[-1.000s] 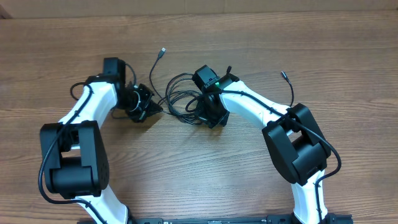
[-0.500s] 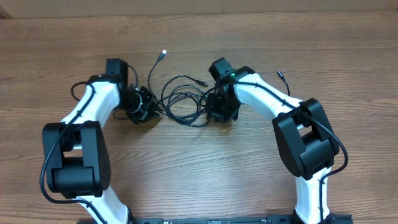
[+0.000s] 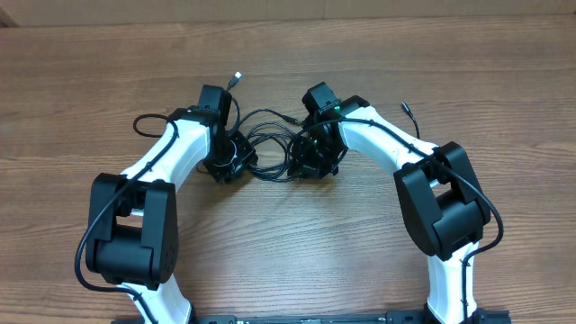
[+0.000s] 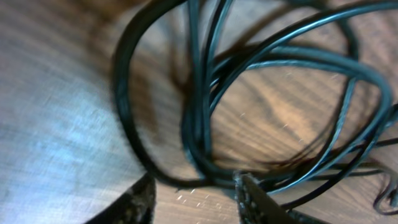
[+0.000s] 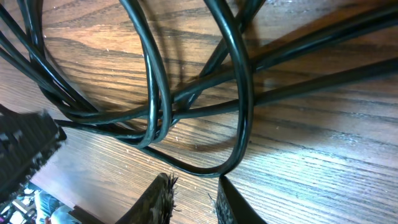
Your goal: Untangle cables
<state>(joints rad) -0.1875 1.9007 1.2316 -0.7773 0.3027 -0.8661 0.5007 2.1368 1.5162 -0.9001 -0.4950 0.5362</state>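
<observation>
We are at the loosening step: both pincers sit low against the knot, and neither grips a strand. Nearest us, the left pincer stands spread. A bundle of the cables crosses just past its tips at 12 o'clock in its own wrist view, close to one tip but not clamped. The right pincer is parted only a little, and the bottom of one loop lies just beyond its gap at 12 o'clock, with nothing between the tips.

From above, the tangle rests on the tabletop between the two pincers, at 3 o'clock of the left and 9 o'clock of the right, close against both. Farther out, a silver-tipped plug trails away at 12 o'clock of the left pincer.

We judge that the next move calls for each pincer to close on a single strand rather than the bundle, then draw apart toward 9 and 3 o'clock.
</observation>
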